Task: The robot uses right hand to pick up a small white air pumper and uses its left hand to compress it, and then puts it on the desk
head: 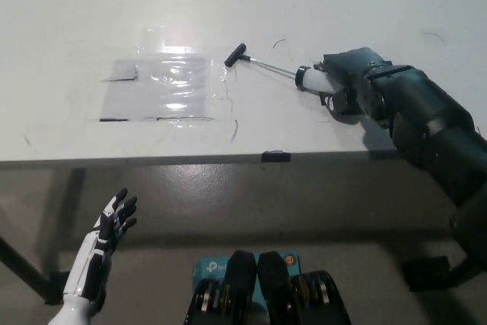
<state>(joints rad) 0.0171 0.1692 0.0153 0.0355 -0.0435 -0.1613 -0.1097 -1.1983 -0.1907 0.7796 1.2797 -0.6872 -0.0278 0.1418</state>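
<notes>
White plastic marks my left hand (103,247), which I see nearest the camera at the lower left, below the desk edge, fingers spread and holding nothing. Beyond it runs the front edge of the white desk (152,159), with a small dark clip (275,156) fixed at its middle. Further in, a sheet of clear film (163,89) lies flat on the desk top, left of centre. To the right, my black right hand (346,89) is closed around the white barrel of the air pump (308,78). I see the pump tilted: its thin metal rod runs up and left from the barrel to a black T-handle (234,55), which sits just beyond the film's right corner.
</notes>
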